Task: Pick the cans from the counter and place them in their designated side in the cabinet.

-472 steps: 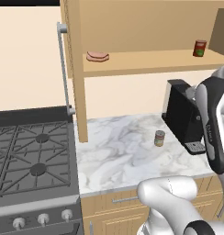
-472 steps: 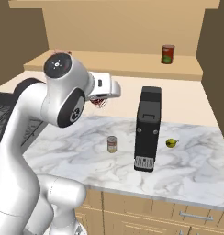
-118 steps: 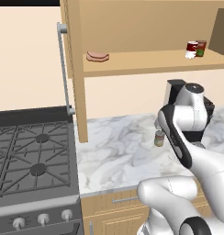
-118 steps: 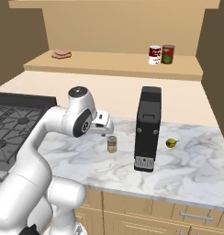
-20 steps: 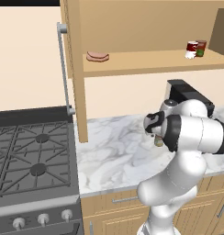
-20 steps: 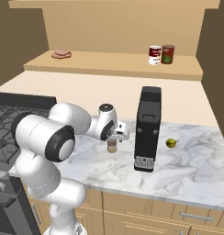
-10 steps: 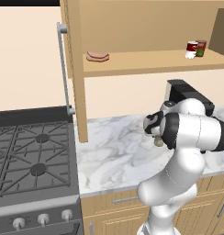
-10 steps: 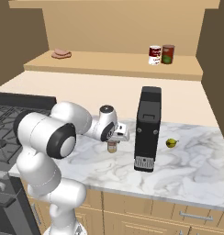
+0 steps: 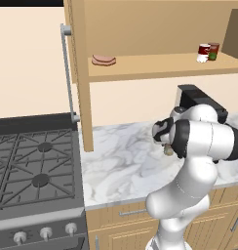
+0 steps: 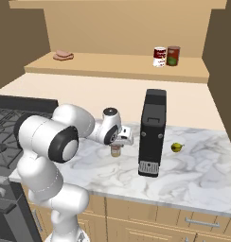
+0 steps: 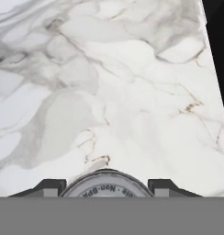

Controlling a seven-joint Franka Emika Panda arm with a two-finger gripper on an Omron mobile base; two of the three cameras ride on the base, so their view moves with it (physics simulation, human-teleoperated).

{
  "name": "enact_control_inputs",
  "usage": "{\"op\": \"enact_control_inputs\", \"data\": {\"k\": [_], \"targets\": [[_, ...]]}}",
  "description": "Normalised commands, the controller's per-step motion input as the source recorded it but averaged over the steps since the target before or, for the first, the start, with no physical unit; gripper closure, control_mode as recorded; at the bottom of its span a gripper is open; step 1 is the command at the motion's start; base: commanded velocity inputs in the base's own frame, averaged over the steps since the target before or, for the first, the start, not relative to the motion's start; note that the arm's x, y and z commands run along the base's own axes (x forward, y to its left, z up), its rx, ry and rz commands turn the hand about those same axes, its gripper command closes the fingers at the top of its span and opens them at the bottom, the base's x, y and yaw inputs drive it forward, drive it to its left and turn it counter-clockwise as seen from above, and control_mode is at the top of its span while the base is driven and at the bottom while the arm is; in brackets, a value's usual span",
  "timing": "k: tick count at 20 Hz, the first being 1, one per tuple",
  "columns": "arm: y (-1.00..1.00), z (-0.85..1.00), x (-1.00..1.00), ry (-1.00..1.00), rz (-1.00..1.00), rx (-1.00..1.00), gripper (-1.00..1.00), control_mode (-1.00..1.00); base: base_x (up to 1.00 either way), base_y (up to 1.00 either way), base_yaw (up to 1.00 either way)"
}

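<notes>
The grey-olive can [image 10: 116, 150] stands upright on the white marble counter [image 10: 193, 175], directly under the claw [image 10: 118, 142], which comes down on it from above. From the hand camera, the can's round lid [image 11: 103, 184] sits squarely between the two dark fingertips [image 11: 49, 187], one pressed at each side, so the claw is closed narrowly around the can. Just to one side of the claw stands a tall black appliance [image 10: 152, 132]. Well above the claw, on the cabinet shelf [image 10: 127, 69], the red can with a white band [image 10: 159, 56] touches a darker red can [image 10: 173, 56].
</notes>
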Motion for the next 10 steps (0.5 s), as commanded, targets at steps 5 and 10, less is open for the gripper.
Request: {"op": "enact_control_inputs", "data": {"k": [5, 10], "targets": [[0.0, 0.31, 0.0, -0.11, 0.01, 0.0, 1.0, -1.0, 0.0, 0.0, 0.0], [0.0, 0.54, 0.0, -0.1, 0.03, 0.0, 1.0, -1.0, 0.0, 0.0, 0.0]]}}
